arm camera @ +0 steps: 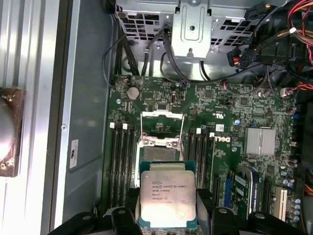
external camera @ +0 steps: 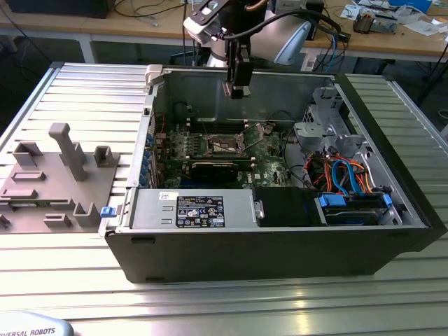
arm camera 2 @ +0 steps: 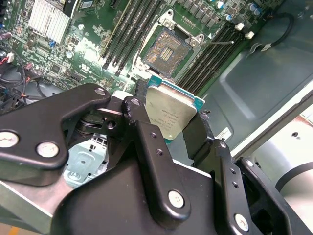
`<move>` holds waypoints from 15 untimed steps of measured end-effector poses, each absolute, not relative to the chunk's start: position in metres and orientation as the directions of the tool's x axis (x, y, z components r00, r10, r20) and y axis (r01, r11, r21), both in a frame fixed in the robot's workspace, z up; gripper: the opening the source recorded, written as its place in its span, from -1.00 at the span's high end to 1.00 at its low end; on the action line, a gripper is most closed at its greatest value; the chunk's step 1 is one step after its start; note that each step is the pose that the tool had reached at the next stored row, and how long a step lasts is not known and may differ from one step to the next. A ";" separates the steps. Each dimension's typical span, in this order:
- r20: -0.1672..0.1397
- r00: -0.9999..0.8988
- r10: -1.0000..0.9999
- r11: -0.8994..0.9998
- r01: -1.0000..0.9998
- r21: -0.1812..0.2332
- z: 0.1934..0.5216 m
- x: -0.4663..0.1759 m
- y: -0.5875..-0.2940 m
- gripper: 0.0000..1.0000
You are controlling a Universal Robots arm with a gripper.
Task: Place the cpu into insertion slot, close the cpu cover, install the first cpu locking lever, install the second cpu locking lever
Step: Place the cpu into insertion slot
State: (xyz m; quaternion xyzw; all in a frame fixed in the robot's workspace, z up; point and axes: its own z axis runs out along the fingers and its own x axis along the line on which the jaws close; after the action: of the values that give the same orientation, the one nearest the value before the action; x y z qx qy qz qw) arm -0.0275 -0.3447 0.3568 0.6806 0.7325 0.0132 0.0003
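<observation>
Your black gripper [external camera: 236, 89] has its jaws clamped on the small silvery-topped square cpu [arm camera: 167, 196], hovering above the dark, metal-rimmed insertion slot [arm camera 2: 165, 49] (uncovered) on the green motherboard [arm camera: 220, 104].

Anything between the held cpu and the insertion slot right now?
Nothing visible. The gripper holds the cpu by its edges, in the air above the motherboard. In the second wrist view the insertion slot lies bare, contacts exposed, with open space between it and the chip. The cpu cover stands open, off the slot.
</observation>
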 end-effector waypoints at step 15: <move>0.018 -0.061 0.998 0.061 0.998 0.020 0.357 -0.027 -0.345 -0.08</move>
State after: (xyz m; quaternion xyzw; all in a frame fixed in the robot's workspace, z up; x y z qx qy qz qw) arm -0.0275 -0.3447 0.3568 0.6851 0.7284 0.0132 0.0004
